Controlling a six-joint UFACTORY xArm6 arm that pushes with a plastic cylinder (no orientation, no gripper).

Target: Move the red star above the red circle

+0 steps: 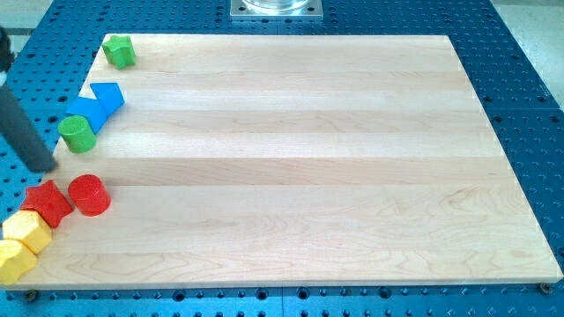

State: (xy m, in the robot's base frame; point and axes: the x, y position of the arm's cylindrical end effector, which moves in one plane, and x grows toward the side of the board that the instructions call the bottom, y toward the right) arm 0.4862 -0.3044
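Approach step: my tip (44, 165) stands at the tabletop's (291, 150) left edge, clear of the blocks.

There is no pincer fitted, so no open or closed state applies. The red star (48, 203) lies near the bottom-left corner, touching the red circle (89, 195) on its left. Next move, as judged: bring my tip below the star and push it toward the top edge, around the circle.

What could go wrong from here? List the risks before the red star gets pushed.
1. The red star touches the red circle on its right, so a push may drag both.
2. A yellow block sits against the star's lower side and may shift too.
3. The star lies near the board's left edge; my tip, just above it, could shove it off.
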